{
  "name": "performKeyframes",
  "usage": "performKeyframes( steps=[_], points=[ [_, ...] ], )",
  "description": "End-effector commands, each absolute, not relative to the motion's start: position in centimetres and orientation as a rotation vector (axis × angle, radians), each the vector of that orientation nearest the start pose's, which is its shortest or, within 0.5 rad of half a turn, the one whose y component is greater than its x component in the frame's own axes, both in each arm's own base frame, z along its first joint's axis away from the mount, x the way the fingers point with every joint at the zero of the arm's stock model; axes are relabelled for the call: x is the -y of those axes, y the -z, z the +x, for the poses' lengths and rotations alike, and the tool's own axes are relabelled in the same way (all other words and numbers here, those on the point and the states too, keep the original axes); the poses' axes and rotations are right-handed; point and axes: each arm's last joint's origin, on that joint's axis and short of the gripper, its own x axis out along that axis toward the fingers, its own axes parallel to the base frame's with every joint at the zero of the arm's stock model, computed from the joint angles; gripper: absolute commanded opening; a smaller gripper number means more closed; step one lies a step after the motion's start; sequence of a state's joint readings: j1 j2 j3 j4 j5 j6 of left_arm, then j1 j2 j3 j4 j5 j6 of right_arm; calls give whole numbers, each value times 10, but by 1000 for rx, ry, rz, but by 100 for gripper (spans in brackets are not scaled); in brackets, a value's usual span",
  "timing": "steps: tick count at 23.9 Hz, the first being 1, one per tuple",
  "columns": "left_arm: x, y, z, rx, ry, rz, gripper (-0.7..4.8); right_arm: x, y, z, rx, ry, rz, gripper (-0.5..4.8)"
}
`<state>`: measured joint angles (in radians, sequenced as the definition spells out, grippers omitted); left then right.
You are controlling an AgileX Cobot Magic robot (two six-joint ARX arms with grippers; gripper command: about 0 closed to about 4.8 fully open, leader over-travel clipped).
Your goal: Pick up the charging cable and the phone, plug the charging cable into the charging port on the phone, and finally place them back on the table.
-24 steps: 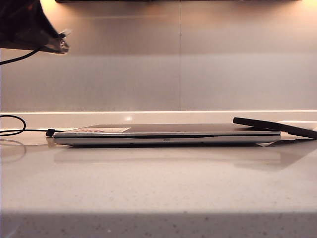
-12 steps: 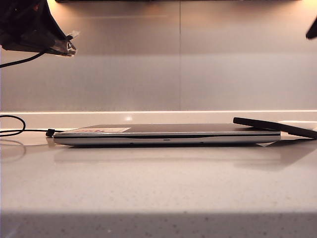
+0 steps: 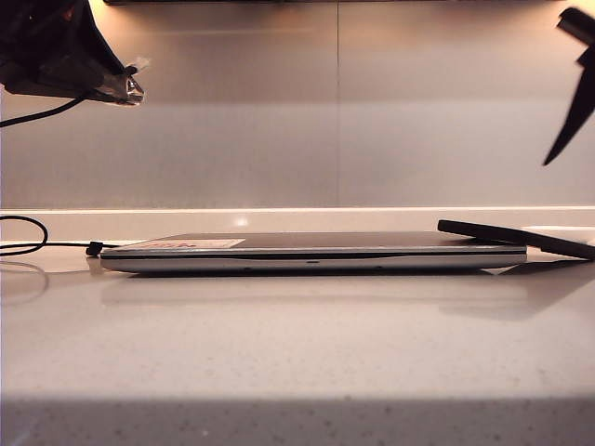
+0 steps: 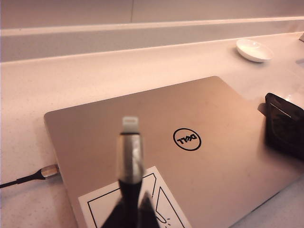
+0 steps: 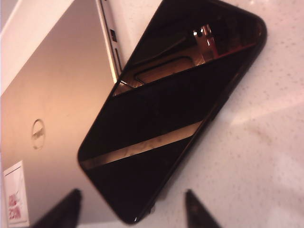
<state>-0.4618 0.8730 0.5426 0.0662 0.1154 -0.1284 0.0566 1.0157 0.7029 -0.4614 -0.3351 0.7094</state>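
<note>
Left claw: I am holding it high above the left end of the counter, pressed together on the charging cable, pinching it just behind the plug.
Charging cable: its silvery plug is sticking out past my left fingertips (blurred in the left wrist view), and the black cord is trailing away from the claw toward the left edge of the exterior view.
Right claw: I am hovering it above the phone with the two fingers spread apart, gripping nothing; in the exterior view only a dark finger is showing at the upper right edge.
Phone: it is lying tilted, one end resting on the right edge of the laptop and the other on the counter, dark glass face up.
Laptop: it is sitting closed and flat on the counter, a white label with red marks near its left end.
Second cable: it is lying on the counter, plugged into the laptop's left side (its cord is looping off to the left).
White dish: it is sitting on the counter well beyond the laptop.
</note>
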Motion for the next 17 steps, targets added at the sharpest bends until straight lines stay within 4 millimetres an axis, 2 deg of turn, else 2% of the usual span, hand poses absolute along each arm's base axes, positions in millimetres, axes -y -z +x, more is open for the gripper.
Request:
performKeyframes(
  steps=[1,10,11,12,17],
  points=[
    [90,-260,173,-288,559,-80,-6,-22,-243,207,-858,-93,786,293],
    [90,-260,173,-280,562,-54,-6,-21,-226,228,-919,-95,915,300],
    [90,-260,173,-280,562,-54,-6,-20,-223,231,-928,-89,931,323],
    [90,-260,173,-280,562,-54,-6,-17,-221,232,-932,-79,942,337],
    [90,-260,173,-280,562,-54,-6,-5,-213,230,-944,-80,998,337]
  ],
)
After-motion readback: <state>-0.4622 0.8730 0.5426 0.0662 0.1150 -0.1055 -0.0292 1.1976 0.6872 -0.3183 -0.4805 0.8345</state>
